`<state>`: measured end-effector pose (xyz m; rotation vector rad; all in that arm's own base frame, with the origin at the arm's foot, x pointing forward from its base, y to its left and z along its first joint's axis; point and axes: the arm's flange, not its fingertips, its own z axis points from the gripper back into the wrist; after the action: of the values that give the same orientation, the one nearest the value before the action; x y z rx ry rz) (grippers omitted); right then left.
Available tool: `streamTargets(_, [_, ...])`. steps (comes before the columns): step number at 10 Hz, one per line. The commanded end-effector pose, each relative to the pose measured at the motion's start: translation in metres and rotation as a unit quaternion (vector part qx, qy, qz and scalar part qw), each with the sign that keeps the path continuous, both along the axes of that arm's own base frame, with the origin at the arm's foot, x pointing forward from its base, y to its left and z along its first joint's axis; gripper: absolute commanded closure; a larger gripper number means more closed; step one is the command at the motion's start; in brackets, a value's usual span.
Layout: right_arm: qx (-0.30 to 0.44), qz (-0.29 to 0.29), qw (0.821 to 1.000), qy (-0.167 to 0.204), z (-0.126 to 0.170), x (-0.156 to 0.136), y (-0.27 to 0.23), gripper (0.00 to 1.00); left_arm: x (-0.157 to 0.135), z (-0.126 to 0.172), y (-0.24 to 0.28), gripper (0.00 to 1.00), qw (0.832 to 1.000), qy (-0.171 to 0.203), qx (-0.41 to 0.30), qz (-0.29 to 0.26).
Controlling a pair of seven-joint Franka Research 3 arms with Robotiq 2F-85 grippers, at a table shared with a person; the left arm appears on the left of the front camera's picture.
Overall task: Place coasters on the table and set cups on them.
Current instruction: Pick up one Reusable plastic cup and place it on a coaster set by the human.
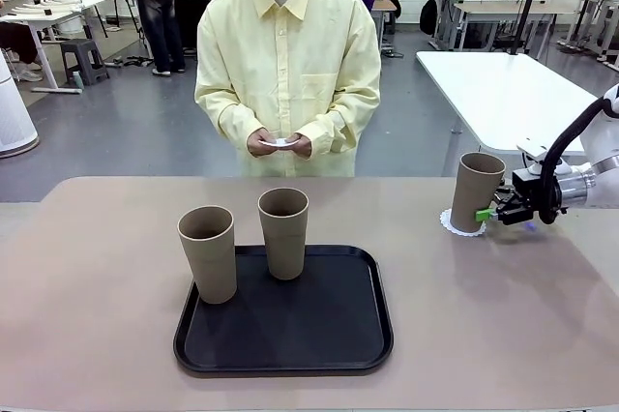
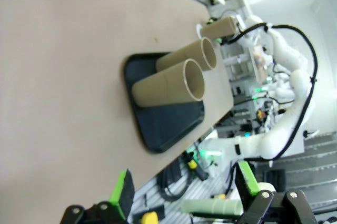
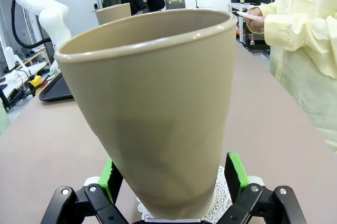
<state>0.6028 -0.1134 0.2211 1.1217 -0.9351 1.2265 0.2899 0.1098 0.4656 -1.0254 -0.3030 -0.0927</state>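
A grey-brown cup [image 1: 478,190] stands upright on a white lacy coaster [image 1: 455,225] at the right of the beige table [image 1: 97,286]. My right gripper [image 1: 486,213] is open around its lower part. In the right wrist view the cup [image 3: 158,108] rises between the green pads [image 3: 234,174], which stand just off its sides, with the coaster [image 3: 218,203] under it. Two more cups [image 1: 208,252] [image 1: 283,231] stand at the back of the black tray [image 1: 319,335]. The person holds another coaster [image 1: 280,142] in both hands. My left gripper [image 2: 184,190] is open and empty, beyond the table's edge.
The tray [image 2: 168,124] lies at the middle front of the table, and its near half is bare. The person stands at the far edge, behind the tray. A white table [image 1: 503,93] stands behind on the right.
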Motion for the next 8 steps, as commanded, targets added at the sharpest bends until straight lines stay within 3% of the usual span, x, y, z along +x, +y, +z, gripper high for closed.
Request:
streamTargets(1, [-0.013,0.006,1.000,0.008,0.001,0.004,-0.002,0.00,0.000,0.000,0.000,0.00,1.000,-0.008,-0.009,0.000])
streamTargets(8, [-0.040,-0.012,0.999,0.029,0.006,-0.005,-0.024,0.00,0.000,0.000,0.000,0.00,1.000,-0.008,-0.009,0.000])
